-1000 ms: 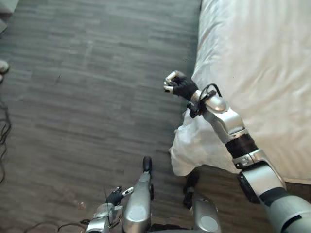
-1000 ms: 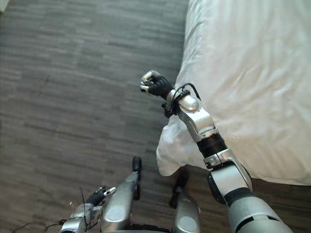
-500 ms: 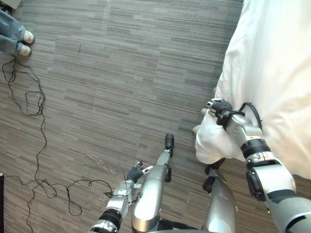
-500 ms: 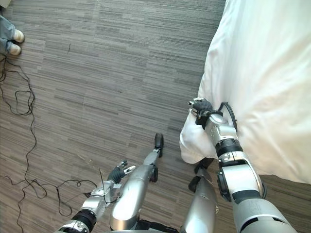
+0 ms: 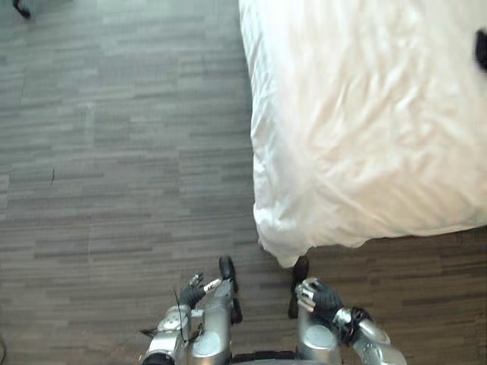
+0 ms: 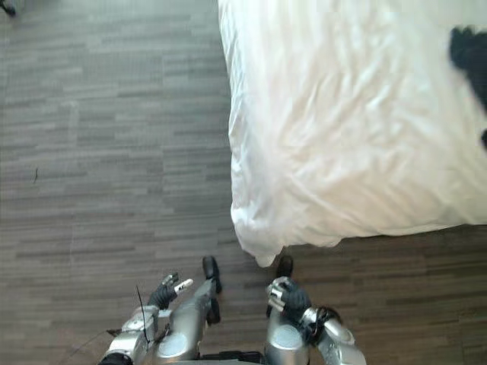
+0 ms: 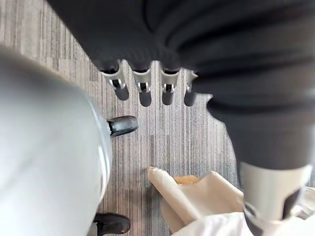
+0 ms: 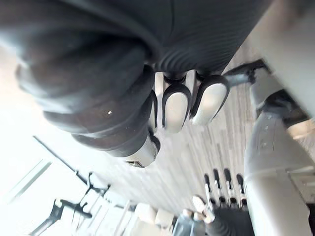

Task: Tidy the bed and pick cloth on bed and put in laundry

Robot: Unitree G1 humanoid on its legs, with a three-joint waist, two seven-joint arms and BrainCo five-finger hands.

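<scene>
Grey plank flooring (image 5: 114, 152) runs along the near side of the bed (image 5: 365, 137), whose white cover lies creased and drops in a loose corner (image 5: 278, 243) close in front of me. The dark cloth (image 6: 468, 53) I am meant to take to the laundry lies on top of the cover at the far edge of the bed, cut off by the edge of my view and well apart from both hands. My left hand (image 5: 194, 291) hangs low over the floor, fingers straight and relaxed, carrying nothing. My right hand (image 6: 288, 296) hangs low beside it, fingers curled into an empty fist.

As I judge it, the risk lies in the reach. Stretching across the bed from this corner could pull me off balance or drag the cover further out of line. A hurried grab could also pinch the white cover together with the dark cloth, since the two lie touching. Moving along the bedside first looks safer.
</scene>
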